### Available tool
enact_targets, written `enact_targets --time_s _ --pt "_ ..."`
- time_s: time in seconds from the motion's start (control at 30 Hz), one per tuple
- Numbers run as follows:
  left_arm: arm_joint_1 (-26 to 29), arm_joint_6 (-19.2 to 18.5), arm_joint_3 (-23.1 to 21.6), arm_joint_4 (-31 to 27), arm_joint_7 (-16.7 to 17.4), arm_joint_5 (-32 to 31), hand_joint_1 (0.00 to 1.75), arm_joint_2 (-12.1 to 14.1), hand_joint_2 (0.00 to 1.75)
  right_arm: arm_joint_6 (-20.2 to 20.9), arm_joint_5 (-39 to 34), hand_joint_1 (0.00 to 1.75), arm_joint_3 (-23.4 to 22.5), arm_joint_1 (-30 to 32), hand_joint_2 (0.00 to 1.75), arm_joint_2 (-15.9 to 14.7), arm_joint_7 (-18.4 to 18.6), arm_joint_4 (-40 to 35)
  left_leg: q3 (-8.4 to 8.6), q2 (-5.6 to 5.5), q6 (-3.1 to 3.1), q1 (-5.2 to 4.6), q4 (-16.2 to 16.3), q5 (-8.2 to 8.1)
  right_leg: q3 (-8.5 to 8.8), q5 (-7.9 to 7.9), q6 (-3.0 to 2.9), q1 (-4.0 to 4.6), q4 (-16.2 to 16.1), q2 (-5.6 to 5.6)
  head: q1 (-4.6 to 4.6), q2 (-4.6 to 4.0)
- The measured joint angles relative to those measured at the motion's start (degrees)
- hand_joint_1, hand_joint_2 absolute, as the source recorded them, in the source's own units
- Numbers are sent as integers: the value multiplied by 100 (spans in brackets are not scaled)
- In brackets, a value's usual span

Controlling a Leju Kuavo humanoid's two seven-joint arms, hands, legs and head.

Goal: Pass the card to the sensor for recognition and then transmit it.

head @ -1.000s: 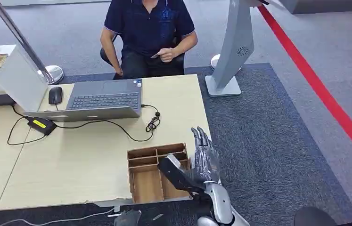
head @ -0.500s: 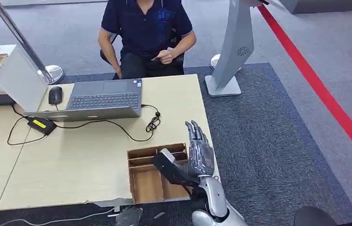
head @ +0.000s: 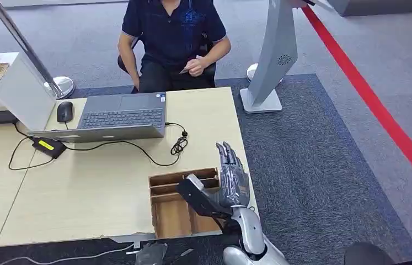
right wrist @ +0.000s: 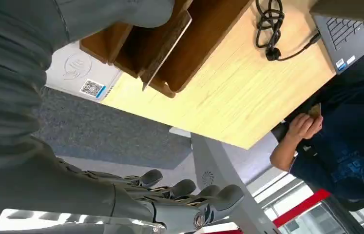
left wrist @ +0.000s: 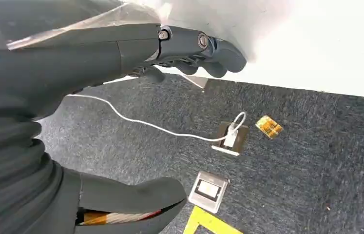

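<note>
Head view: right hand (head: 231, 182) up over the near-right corner of the table (head: 82, 187), fingers straight and apart, thumb out over the wooden organiser (head: 178, 201), nothing in it. Right wrist view backs that up — fingers (right wrist: 189, 187) spread, organiser w/ its dividers close by, white reader pad (right wrist: 80, 73) w/ QR sticker just beside it at the table edge. Card (head: 184, 70) is w/ the person (head: 173, 33) seated across the table, held in a hand at lap level, well apart from the robot. Laptop (head: 121, 116) and mouse (head: 64, 111) sit between them. Left wrist view: left hand (left wrist: 121, 122) hangs over grey carpet, fingers straight, thumb apart, holding nothing; white cable (left wrist: 145, 122) runs to a floor socket (left wrist: 228, 139).
</note>
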Motion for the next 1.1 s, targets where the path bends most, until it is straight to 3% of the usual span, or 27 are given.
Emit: enact_targets --time_s 1.1 --pt "-2 -9 26 0 -17 -127 0 0 175 -26 -26 0 -2 55 175 -2 20 162 0 0 0 0 0 0 0 0 0 0 0 0 0 0"
